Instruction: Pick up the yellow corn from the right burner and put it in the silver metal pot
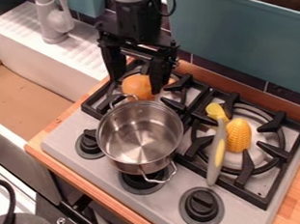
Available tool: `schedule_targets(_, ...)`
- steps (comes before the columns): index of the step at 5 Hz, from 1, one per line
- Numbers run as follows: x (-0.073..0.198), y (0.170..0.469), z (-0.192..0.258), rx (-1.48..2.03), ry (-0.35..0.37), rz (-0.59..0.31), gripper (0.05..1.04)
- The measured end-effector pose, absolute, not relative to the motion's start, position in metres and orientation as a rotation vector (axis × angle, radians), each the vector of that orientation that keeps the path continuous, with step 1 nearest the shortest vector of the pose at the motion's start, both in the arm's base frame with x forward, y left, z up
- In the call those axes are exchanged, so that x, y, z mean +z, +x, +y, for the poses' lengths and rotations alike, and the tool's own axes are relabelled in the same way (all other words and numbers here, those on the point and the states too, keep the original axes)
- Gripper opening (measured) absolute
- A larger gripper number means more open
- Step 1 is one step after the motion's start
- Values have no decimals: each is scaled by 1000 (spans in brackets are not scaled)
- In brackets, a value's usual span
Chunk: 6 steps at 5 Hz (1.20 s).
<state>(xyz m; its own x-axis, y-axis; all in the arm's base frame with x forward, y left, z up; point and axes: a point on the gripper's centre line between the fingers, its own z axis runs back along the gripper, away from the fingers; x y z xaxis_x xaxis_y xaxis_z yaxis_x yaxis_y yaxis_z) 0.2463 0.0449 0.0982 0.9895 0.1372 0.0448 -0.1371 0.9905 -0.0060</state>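
Because the orange thing [137, 88] sits on the left burner, right behind the steel pot [141, 137], I'd call for a careful, upright grip here. The gripper [136, 86] hangs over that spot from the top edge, its jaws spread wide on either side of the orange thing; whether either one touches it, I can't tell from where I'm standing. I'd centre the jaws, lower them just enough to reach its fuller part, then close evenly, so a rounded shape doesn't squirt away. The near pot handle, the one facing the arm, looks easy to snag, so I'd lift straight up before any sideways travel, minding the grate [100, 101] too. Over on the right burner lie a yellow corn cob [239, 134] and a grey-and-yellow utensil [217, 152]. The grey stove [60, 136], with its black knobs [202, 204], sits on a wooden surface [295, 192]. Beside it there's a white sink [29, 69] with a grey tap [54, 22]; behind, dark tiles [248, 81] run below a teal panel [241, 47].
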Motion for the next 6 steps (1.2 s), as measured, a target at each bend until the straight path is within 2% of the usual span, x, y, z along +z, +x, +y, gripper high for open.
schedule_targets(1,93,245,42,142,-8,-27,999)
schedule_targets(2,99,259,20,195,-35,-77,999)
schedule_targets(4,106,281,-18,205,-70,-67,999)
schedule_targets(6,84,286,-58,233,-68,-24,999)
